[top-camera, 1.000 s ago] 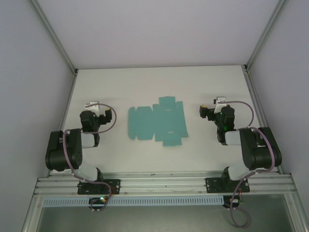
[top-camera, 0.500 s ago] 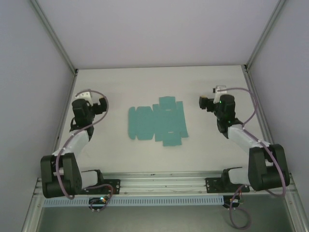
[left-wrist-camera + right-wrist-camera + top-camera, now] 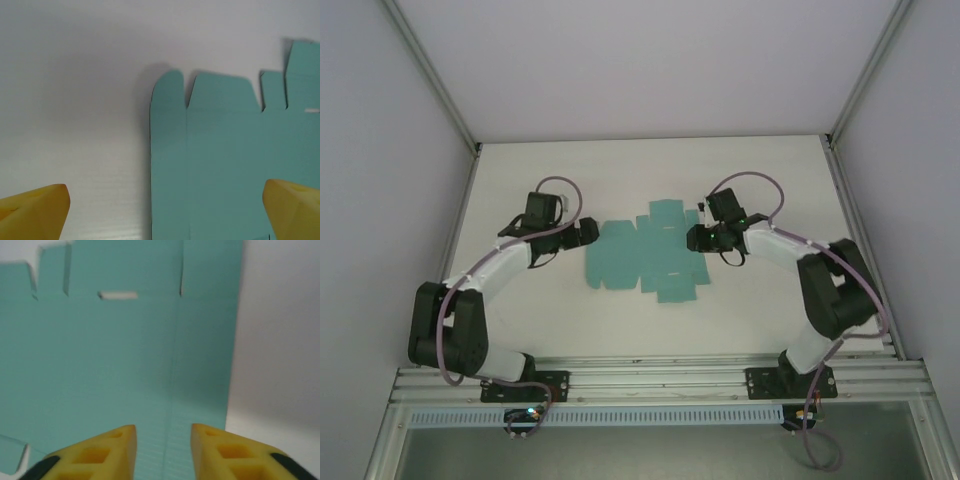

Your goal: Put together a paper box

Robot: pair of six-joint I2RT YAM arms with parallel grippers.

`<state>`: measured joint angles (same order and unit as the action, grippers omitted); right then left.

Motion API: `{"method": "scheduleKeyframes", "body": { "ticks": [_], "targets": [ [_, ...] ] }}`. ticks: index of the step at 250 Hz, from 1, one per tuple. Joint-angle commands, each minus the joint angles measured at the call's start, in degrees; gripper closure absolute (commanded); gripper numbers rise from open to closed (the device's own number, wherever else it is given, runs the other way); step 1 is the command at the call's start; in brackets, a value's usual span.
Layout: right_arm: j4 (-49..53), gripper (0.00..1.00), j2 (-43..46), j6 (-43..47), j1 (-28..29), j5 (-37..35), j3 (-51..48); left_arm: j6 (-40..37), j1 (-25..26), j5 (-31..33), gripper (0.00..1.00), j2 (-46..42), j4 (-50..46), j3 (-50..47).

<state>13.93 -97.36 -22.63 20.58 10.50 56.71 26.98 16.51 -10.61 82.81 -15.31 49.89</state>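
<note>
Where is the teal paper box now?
Top view: the paper box lies flat, central on the table, between the left gripper at its left edge and the right gripper at its right edge.

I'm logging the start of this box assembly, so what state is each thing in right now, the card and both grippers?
paper box: flat, unfolded sheet lying on the table.
left gripper: open wide, holding nothing, at the sheet's left edge.
right gripper: open a little, holding nothing, over the sheet's right edge.
</note>
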Motion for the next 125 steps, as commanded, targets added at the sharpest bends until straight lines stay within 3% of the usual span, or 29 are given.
{"method": "scheduleKeyframes", "body": {
  "ticks": [1, 58, 111, 125],
  "targets": [
    [1.9, 0.72, -3.7, -3.5, 0.1, 4.6, 2.3, 2.2, 0.1, -4.8, 0.00, 1.8, -3.0, 0.3],
    [2.1, 0.80, -11.6, -6.9, 0.1, 3.0, 0.8, 3.8, 0.2, -12.2, 0.05, 7.5, 2.8, -1.5],
    [1.0, 0.81, -12.6, -7.3, -0.2, 2.8, -1.5, 4.7, 0.5, -19.1, 0.14, 11.8, 10.8, -2.7],
    [0.7, 0.81, -12.9, -7.3, -0.4, 3.2, -1.6, 5.9, 0.5, -21.5, 0.21, 12.7, 14.2, -3.6]
  ]
}}
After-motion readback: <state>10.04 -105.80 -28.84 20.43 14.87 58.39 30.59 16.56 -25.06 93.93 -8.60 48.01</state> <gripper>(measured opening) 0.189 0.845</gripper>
